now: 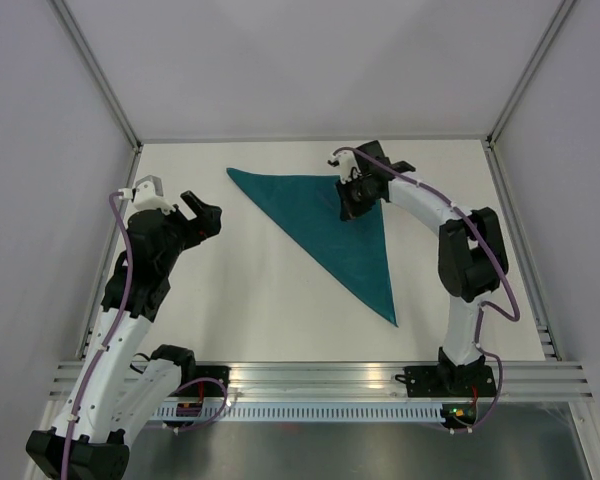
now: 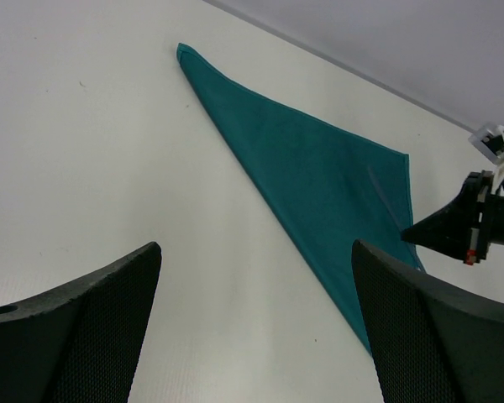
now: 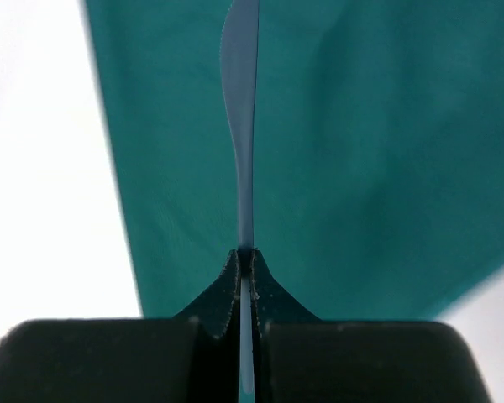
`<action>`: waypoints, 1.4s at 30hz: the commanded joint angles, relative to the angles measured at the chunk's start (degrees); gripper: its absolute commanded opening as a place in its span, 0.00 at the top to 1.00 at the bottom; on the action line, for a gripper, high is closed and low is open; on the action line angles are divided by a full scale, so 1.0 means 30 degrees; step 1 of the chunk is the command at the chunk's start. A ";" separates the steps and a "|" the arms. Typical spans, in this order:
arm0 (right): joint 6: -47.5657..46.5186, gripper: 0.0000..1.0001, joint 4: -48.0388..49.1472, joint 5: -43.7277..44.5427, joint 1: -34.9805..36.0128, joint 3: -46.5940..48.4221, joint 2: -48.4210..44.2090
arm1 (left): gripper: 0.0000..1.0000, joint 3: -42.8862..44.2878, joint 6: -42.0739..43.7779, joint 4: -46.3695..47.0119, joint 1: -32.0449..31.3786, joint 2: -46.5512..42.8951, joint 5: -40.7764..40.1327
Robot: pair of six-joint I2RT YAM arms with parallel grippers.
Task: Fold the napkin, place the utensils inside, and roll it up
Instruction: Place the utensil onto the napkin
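Note:
The teal napkin lies folded into a triangle on the white table, one point at the back left, one at the front right. It also shows in the left wrist view and the right wrist view. My right gripper is over the napkin's back right corner, shut on a thin pale utensil held on edge, its blade-like end pointing away over the cloth. My left gripper is open and empty, above bare table left of the napkin, its fingers spread wide.
White walls and a metal frame enclose the table on three sides. A metal rail with the arm bases runs along the near edge. No other utensils show.

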 commanded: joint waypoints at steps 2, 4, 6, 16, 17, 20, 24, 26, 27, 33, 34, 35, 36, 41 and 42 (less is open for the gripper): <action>0.2625 1.00 0.0672 0.1085 0.2227 0.1770 0.1778 | 0.03 0.0241 -0.0438 0.0400 -0.0017 -0.0037 0.0505; 0.3504 1.00 0.0906 0.1496 0.3104 0.2473 0.2308 | 0.03 0.0212 -0.0438 0.0428 -0.0046 -0.0095 0.0476; 0.4176 1.00 0.1198 0.1468 0.3517 0.2941 0.3070 | 0.03 0.0212 -0.0497 0.0341 -0.0046 -0.0124 0.0447; 0.3917 1.00 0.2313 0.2141 0.4427 0.2740 0.4215 | 0.03 0.0388 -0.0350 0.0077 -0.0046 -0.0095 0.0241; 0.4004 1.00 0.2343 0.2228 0.4457 0.2710 0.4215 | 0.03 0.0388 -0.0379 0.0048 -0.0017 -0.0037 0.0270; 0.3888 1.00 0.2314 0.2142 0.4515 0.2827 0.4303 | 0.03 0.0330 -0.0496 0.0106 -0.0017 0.0022 0.0388; 0.3712 1.00 0.2402 0.2200 0.4750 0.2826 0.4448 | 0.03 0.0241 -0.0526 0.0135 -0.0046 0.0022 0.0388; 0.3712 1.00 0.2460 0.2200 0.4896 0.2827 0.4566 | 0.03 0.0241 -0.0555 0.0106 -0.0017 0.0051 0.0388; 0.3770 1.00 0.2518 0.2229 0.4926 0.2856 0.4596 | 0.03 0.0241 -0.0555 0.0135 -0.0046 0.0051 0.0388; 0.3888 1.00 0.2461 0.2317 0.5131 0.3032 0.5005 | 0.03 0.0183 -0.0438 0.0106 -0.0017 0.0022 0.0359; 0.3801 0.99 0.2431 0.2375 0.5160 0.3061 0.5122 | 0.03 0.0183 -0.0467 0.0135 -0.0017 0.0022 0.0359; 0.3771 1.00 0.2431 0.2405 0.5189 0.3061 0.5210 | 0.03 0.0183 -0.0467 0.0106 -0.0017 0.0051 0.0359; 0.3770 1.00 0.2460 0.2434 0.5160 0.3032 0.5269 | 0.03 0.0154 -0.0467 0.0135 -0.0017 0.0051 0.0359; 0.3507 1.00 0.2519 0.2580 0.5189 0.3002 0.5328 | 0.03 0.0124 -0.0438 0.0165 -0.0017 0.0081 0.0329; 0.3478 1.00 0.2519 0.2581 0.5189 0.3002 0.5328 | 0.03 0.0124 -0.0438 0.0194 -0.0017 0.0110 0.0329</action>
